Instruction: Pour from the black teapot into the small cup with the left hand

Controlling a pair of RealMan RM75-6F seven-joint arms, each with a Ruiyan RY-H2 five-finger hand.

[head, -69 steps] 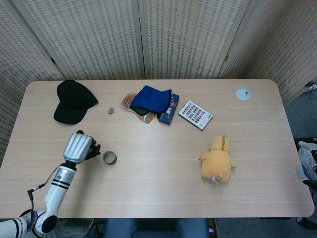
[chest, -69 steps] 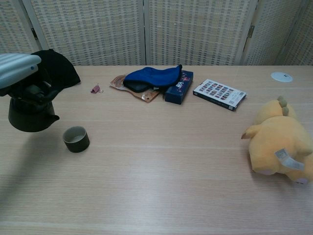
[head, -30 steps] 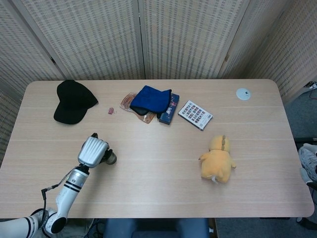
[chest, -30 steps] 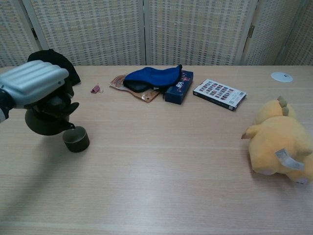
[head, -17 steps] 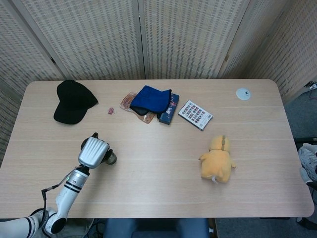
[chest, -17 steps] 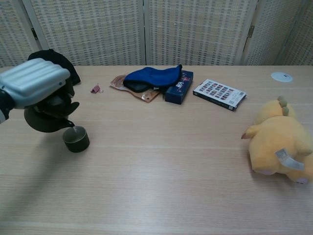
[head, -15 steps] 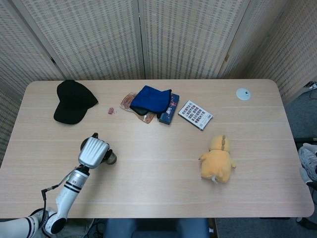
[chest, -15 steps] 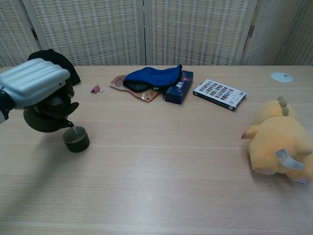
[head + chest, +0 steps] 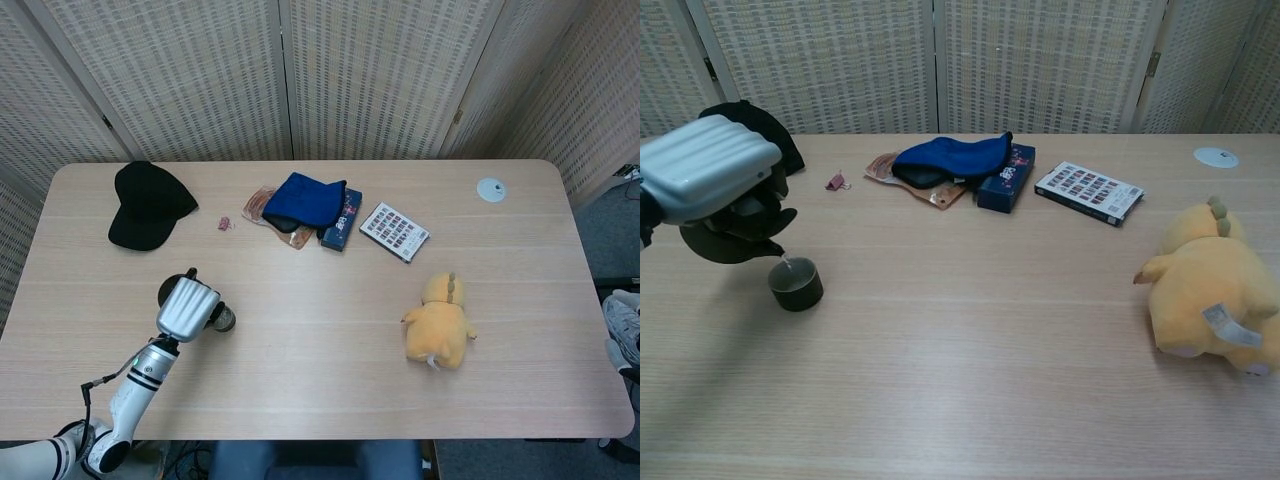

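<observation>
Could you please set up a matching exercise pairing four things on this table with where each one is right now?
Things:
1. black teapot
2. small cup
3. yellow plush toy
4. black cap

Places:
A. far left part of the table
B. lying on the right side of the table
C. held tilted in the left hand, spout down
D. standing on the table just under the spout

Pairs: 1-C, 2-D, 3-B, 4-A
</observation>
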